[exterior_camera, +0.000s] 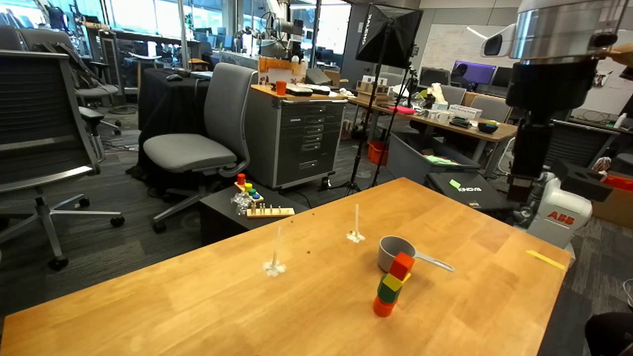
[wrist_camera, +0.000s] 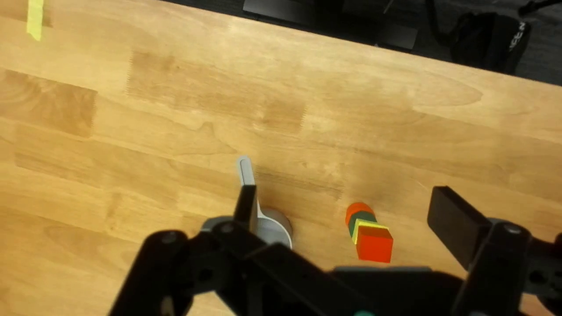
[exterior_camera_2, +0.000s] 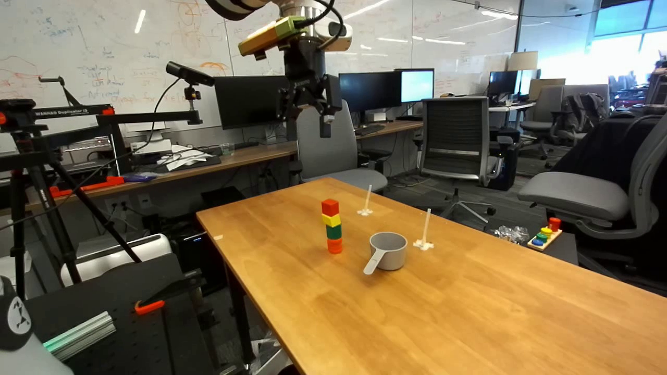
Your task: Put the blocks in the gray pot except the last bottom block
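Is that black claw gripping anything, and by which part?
Nothing: the black two-fingered gripper is open, clear of the stacked red, yellow, green and orange-red blocks.

"What rises behind the desk [exterior_camera_2: 268,152]?"

"A scribbled-over whiteboard [exterior_camera_2: 114,47], seen in an exterior view, with monitors [exterior_camera_2: 370,92] lined up before it."

"And elsewhere?"

"A gray chair [exterior_camera: 227,106] stands on dark carpet [exterior_camera: 128,252] near a drawer cabinet [exterior_camera: 311,141], with bright windows [exterior_camera: 138,17] glowing beyond."

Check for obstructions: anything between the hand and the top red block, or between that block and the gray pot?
Nothing visible on either leg. The open hand hangs higher than the red block topping the stack; the gray pot stands beside it, and both pale sticks are outside that gap.
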